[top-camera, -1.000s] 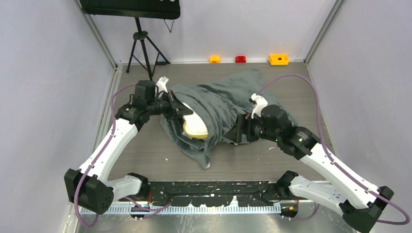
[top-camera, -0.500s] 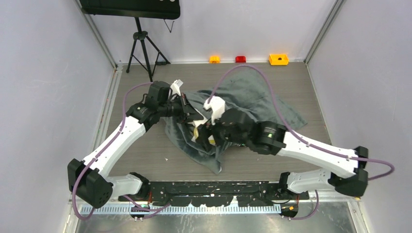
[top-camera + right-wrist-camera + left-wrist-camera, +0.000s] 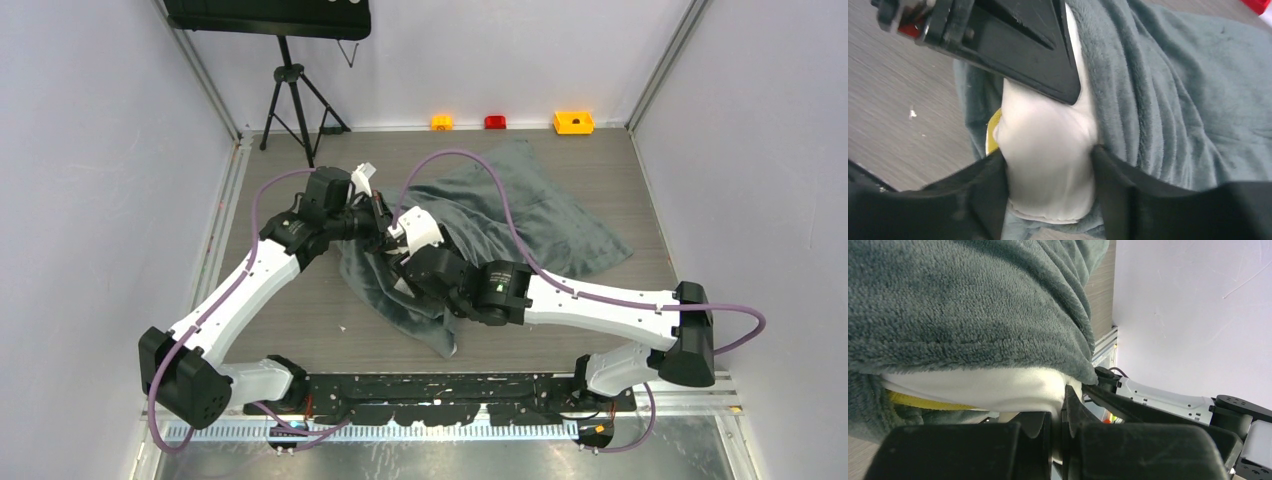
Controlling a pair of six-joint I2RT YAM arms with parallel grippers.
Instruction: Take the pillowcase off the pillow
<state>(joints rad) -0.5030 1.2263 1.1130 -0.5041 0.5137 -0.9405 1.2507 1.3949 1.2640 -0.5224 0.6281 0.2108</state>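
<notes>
The dark grey plush pillowcase (image 3: 520, 205) lies spread over the middle of the floor, and its left part covers the pillow. In the top view both grippers hide most of the pillow. My left gripper (image 3: 385, 228) is at the case's left edge. In the left wrist view it (image 3: 1060, 415) is shut on a fold of the white pillow (image 3: 988, 387), under the grey pillowcase (image 3: 973, 300) and beside the yellow band (image 3: 918, 401). My right gripper (image 3: 402, 268) reaches across from the right. In the right wrist view it (image 3: 1047, 157) is closing round the bulging white pillow corner (image 3: 1048, 125), next to the pillowcase (image 3: 1173, 100).
A black tripod (image 3: 290, 100) stands at the back left. Small orange (image 3: 441, 122), red (image 3: 495, 122) and yellow (image 3: 573, 122) blocks sit along the back wall. Grey walls close both sides. The right arm's cable (image 3: 500, 190) loops over the pillowcase.
My right arm swung left across the pillowcase and is closing on the pillow corner beside the left gripper. The left gripper shifted slightly right. The pillowcase's right part now lies flatter.
</notes>
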